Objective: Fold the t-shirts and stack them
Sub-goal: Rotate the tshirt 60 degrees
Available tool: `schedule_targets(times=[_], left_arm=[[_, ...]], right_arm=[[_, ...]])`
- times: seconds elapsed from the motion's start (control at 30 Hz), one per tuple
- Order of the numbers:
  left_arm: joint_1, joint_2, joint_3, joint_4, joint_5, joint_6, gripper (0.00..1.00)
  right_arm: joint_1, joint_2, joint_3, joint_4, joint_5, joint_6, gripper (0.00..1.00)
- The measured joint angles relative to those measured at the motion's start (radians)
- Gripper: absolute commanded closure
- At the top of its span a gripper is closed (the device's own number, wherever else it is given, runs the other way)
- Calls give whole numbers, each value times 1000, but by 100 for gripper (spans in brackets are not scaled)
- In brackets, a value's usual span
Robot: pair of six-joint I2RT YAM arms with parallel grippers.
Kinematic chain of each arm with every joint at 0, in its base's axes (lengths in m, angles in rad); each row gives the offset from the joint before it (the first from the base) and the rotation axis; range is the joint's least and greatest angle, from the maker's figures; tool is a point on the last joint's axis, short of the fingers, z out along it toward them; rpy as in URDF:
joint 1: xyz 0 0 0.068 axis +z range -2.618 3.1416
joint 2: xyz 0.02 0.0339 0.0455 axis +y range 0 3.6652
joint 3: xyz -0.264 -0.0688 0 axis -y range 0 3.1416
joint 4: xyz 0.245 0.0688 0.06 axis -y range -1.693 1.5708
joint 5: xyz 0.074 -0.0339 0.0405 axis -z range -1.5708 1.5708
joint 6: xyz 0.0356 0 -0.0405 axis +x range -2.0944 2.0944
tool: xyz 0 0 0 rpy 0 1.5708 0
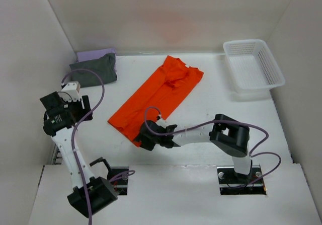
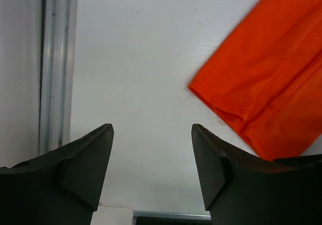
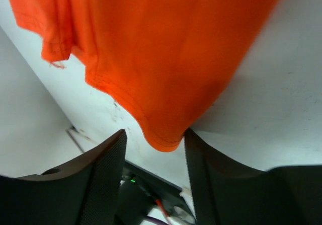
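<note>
Grasping the orange t-shirt [image 1: 156,96], lying half-folded mid-surface, is the step: right hand [image 3: 155,134] straddles its near hem corner, jaws part-open, unclamped; left hand [image 2: 151,129] half-open, empty. Next: pinch, fold hem toward collar.

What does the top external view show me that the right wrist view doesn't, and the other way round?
Only top external: the whole orange t-shirt laid out diagonally, the dark grey t-shirt with the lavender t-shirt showing behind it at far left, and the white mesh basket at far right. Only right wrist: the hem stitching, and the shirt's corner sitting between the fingers of the right tool, jaws not yet shut on it. Both: the orange shirt's near corner at the right tool, on the white table.
</note>
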Motion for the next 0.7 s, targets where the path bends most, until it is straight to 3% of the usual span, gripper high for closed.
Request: schedule_targets(times=[0.3, 0.53, 0.7], left_arm=[[-48, 126, 5, 30, 56, 89, 38], [-112, 156, 5, 45, 119, 163, 38], [-206, 183, 16, 56, 126, 230, 38]], right_arm=[[2, 32, 8, -40, -4, 181, 87], [18, -42, -114, -9, 23, 224, 99], [29, -167, -296, 47, 30, 225, 100]])
